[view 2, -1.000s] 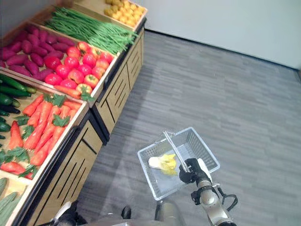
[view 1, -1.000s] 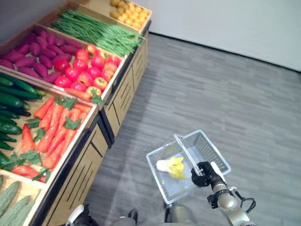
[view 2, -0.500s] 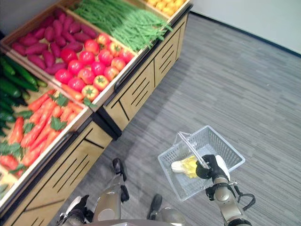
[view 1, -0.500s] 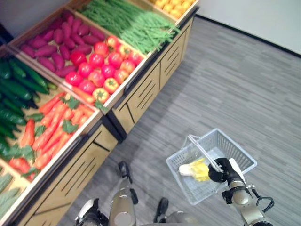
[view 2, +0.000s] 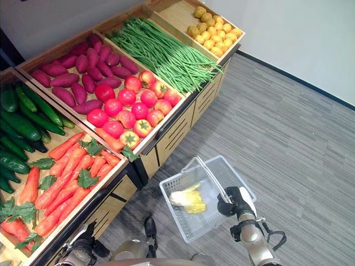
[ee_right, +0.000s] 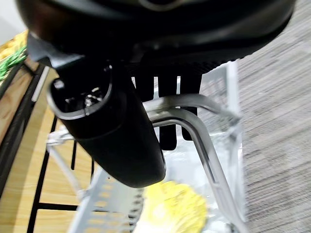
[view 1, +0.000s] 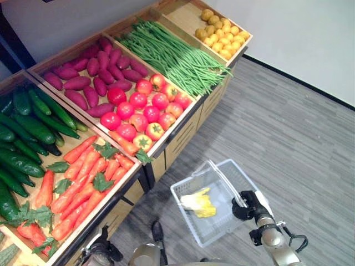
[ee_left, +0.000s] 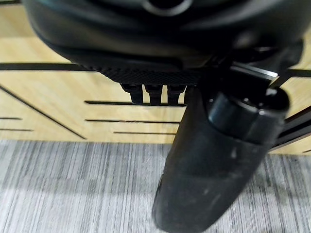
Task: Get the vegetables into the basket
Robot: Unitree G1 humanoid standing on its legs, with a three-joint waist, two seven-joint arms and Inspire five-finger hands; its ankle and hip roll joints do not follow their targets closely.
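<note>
A white plastic basket point(view 1: 191, 219) hangs above the grey floor by its metal handle point(view 1: 224, 182). My right hand point(view 1: 249, 204) is shut on that handle, and the right wrist view shows the fingers point(ee_right: 167, 104) curled round the bar point(ee_right: 199, 138). A yellow-green leafy cabbage point(view 1: 198, 202) lies inside the basket. To the left stands the wooden produce stand with carrots point(view 1: 83, 177), tomatoes point(view 1: 141, 111), cucumbers point(view 1: 25, 130), purple sweet potatoes point(view 1: 94, 77) and green beans point(view 1: 175, 52). My left hand point(ee_left: 146, 48) hangs idle, fingers relaxed, before the stand's wooden front point(ee_left: 58, 107).
The stand's cabinet front with dark slots point(view 1: 186, 138) is just left of the basket. A crate of small yellow fruits point(view 1: 222, 33) sits at the stand's far end. Grey plank floor point(view 1: 299, 144) stretches to the right, up to a white wall point(view 1: 299, 39).
The whole picture has shifted as the camera moved, bringing more of the stand into view. The basket stays in my right hand and now hangs closer to the stand's front.
</note>
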